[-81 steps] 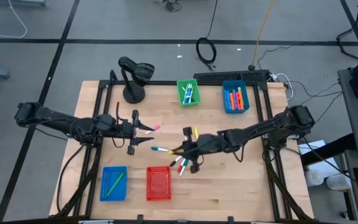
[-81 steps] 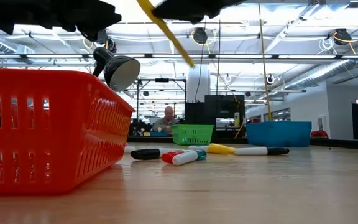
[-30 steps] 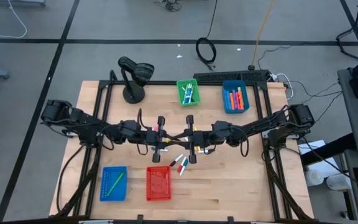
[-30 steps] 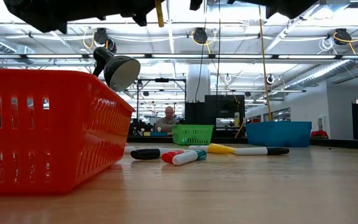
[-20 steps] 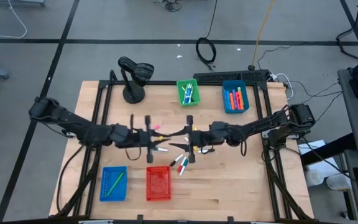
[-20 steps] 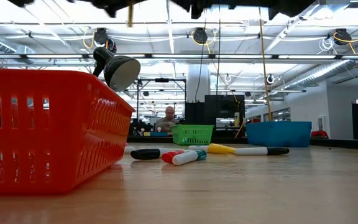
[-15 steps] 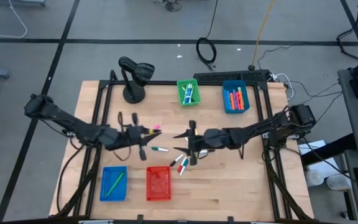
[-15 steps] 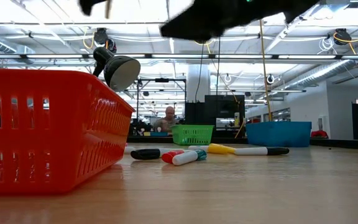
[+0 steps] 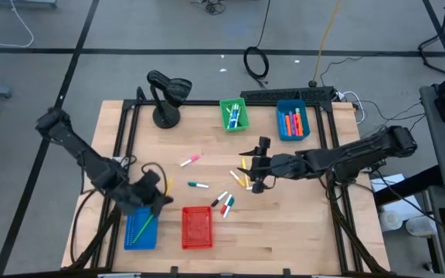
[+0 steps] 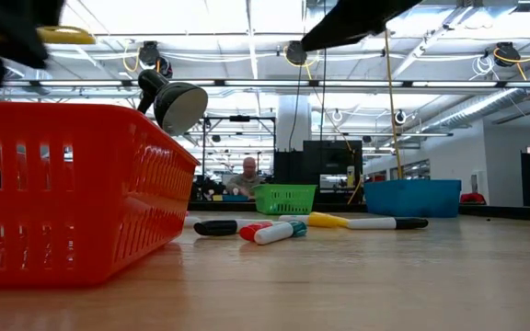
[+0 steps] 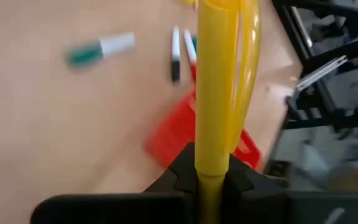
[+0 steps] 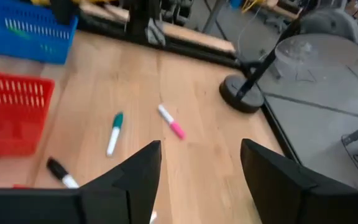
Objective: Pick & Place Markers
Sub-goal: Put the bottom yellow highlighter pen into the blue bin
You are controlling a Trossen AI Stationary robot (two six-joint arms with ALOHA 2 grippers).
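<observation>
Yellow marker (image 11: 219, 87) is clamped in your left fingers (image 11: 207, 177) above the blue basket (image 9: 140, 229) for sorting; right fingers (image 12: 138, 180) stand apart.

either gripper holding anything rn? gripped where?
Left gripper is shut on a yellow marker, clamped near one end. Right gripper is open, holding nothing.

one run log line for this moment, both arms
left gripper: shut on yellow marker, near blue basket | right gripper: open, empty
</observation>
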